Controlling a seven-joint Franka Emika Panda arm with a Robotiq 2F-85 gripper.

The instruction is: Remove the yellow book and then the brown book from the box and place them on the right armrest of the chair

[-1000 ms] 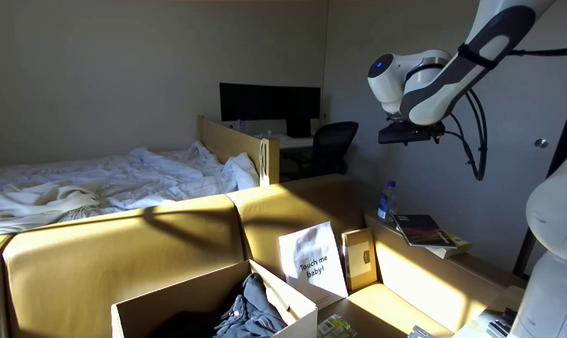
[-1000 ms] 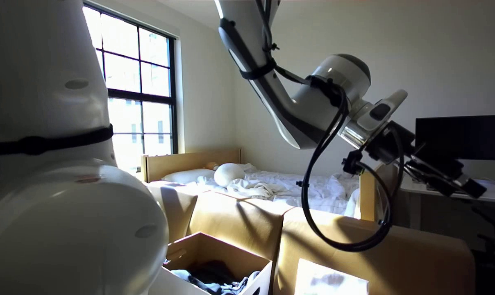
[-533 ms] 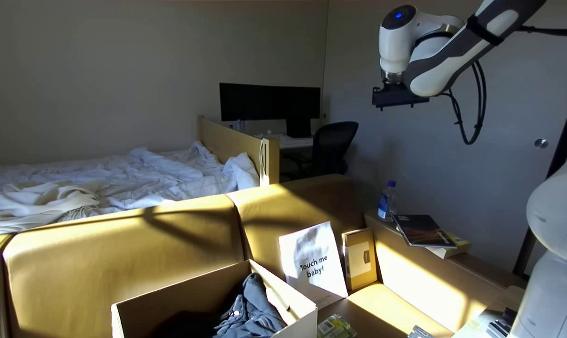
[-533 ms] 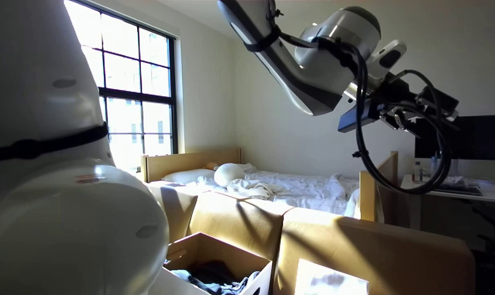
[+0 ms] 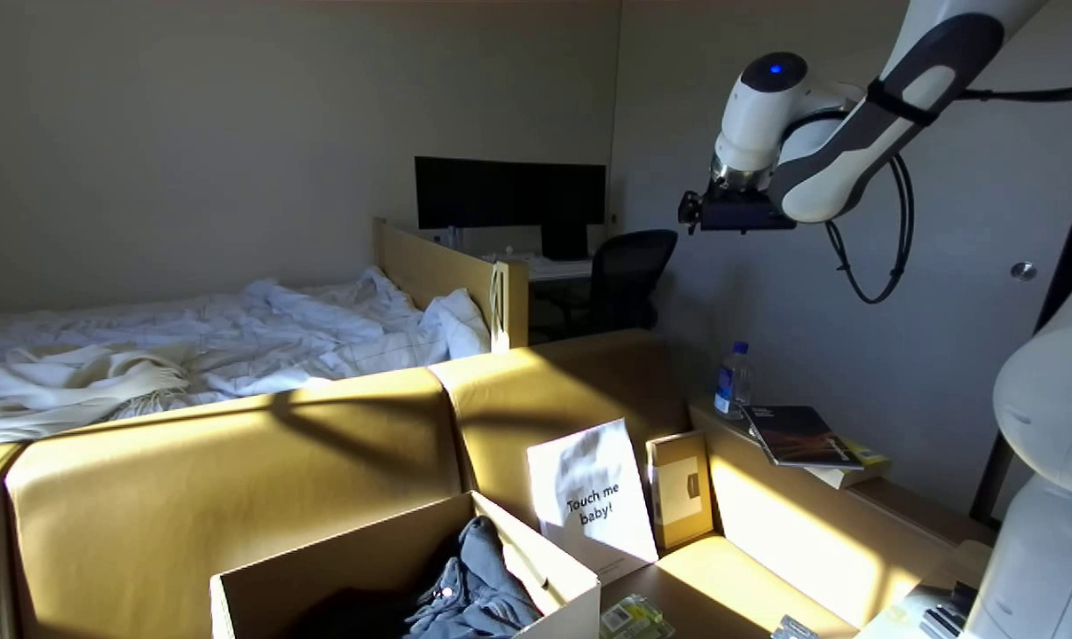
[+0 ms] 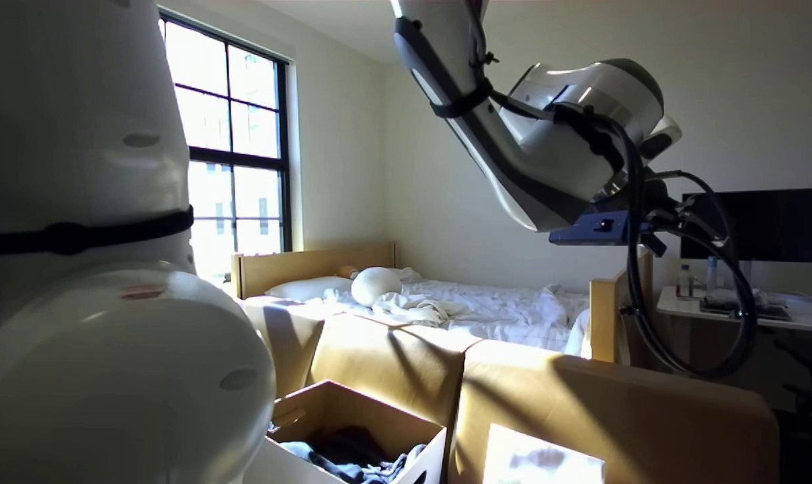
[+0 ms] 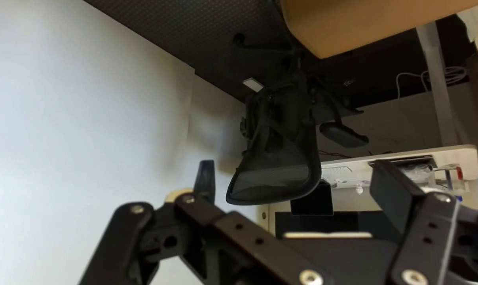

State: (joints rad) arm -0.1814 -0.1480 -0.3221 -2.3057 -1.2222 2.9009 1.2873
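Note:
The brown book (image 5: 804, 437), dark-covered with pale lettering, lies on top of the yellow book (image 5: 871, 461) on the right armrest (image 5: 916, 508) of the tan chair. Only an edge and corner of the yellow book show beneath it. Dark clothes (image 5: 478, 586) fill the open cardboard box (image 5: 576, 577), which also shows in an exterior view as a tan box (image 6: 372, 413). High above the armrest, well clear of the books, is my gripper (image 7: 298, 184). Its fingers are spread wide in the wrist view, with only the room's background between them.
A water bottle (image 5: 733, 382) stands on the armrest behind the books. A white sign (image 5: 594, 501) and a tan framed panel (image 5: 681, 488) lean on the seat. Beyond are an office chair (image 7: 278, 158), a desk (image 7: 466, 158) and a bed (image 6: 500, 323).
The arm rose and then came partway down again, while the wrist turned. The gripper stays open throughout. Books, box and bottle have not moved.

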